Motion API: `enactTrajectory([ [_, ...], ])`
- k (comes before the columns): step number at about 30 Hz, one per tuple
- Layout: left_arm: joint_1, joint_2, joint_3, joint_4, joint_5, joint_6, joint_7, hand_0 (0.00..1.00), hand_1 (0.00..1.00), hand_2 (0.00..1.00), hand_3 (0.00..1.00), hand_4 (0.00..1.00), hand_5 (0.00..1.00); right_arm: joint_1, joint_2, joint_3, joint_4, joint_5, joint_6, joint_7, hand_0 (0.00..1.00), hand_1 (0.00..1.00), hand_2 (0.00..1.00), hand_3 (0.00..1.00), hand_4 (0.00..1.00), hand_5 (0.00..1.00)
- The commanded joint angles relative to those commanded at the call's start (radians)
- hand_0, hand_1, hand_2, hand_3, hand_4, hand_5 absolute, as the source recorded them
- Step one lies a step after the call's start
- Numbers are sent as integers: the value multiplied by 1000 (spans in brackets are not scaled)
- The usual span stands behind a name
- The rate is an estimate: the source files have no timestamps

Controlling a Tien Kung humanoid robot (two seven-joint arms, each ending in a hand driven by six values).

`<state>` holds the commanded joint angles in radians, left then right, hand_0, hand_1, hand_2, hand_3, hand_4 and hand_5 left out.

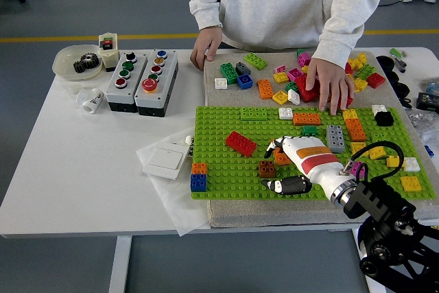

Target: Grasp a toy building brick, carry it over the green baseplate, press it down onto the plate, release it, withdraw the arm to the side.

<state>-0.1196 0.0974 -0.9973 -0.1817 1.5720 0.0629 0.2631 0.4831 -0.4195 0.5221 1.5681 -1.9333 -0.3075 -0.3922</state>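
The green baseplate (226,169) lies on a grey mat and carries several bricks: red (241,143), brown (267,168), grey (335,138), orange (306,119) and a blue-and-orange stack (199,178). My right hand (280,166), white with black fingertips, hovers low over the plate's middle, just right of the brown brick. It covers the orange bricks there; a bit of orange (280,159) shows under it. The thumb stands apart from the fingers and I see nothing gripped. Loose bricks (264,88) are piled behind the plate. My left arm is out of view.
A person stands at the far side, one hand (328,84) pressing on the loose pile, the other hand (206,49) resting by the mat's corner. Two button boxes (140,80), a bowl with a gear (77,61) and a white switch plate (164,159) are on the left.
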Motion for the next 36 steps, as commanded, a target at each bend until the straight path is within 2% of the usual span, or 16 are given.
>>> enactTrajectory([
  [10, 0, 0, -2, 0, 3, 1, -1, 783, 775, 784, 592, 627, 620, 29, 26, -16, -51, 13, -11, 3, 590, 633, 700, 593, 891, 382],
  [16, -1, -1, -2, 0, 1, 2, 0, 783, 773, 785, 591, 627, 619, 52, 63, -34, -70, 32, -94, -30, 595, 634, 702, 596, 894, 386],
  [18, -2, -1, 0, 0, -1, 2, 0, 783, 773, 784, 591, 627, 619, 58, 69, -37, -76, 29, -101, -39, 605, 638, 706, 612, 901, 387],
  [24, -4, 0, 4, 0, -8, 4, -1, 784, 772, 785, 591, 627, 619, 77, 71, -23, -101, 6, -60, -55, 604, 638, 704, 608, 900, 389],
  [29, -4, 0, -1, 0, -3, 5, -1, 784, 772, 785, 591, 627, 619, 81, 51, 8, -116, -18, -3, -58, 604, 638, 704, 608, 900, 389],
  [36, -3, 0, -4, 1, 1, 5, 0, 783, 770, 786, 591, 625, 617, 73, 17, 32, -137, -25, 51, -58, 583, 632, 696, 592, 897, 394],
])
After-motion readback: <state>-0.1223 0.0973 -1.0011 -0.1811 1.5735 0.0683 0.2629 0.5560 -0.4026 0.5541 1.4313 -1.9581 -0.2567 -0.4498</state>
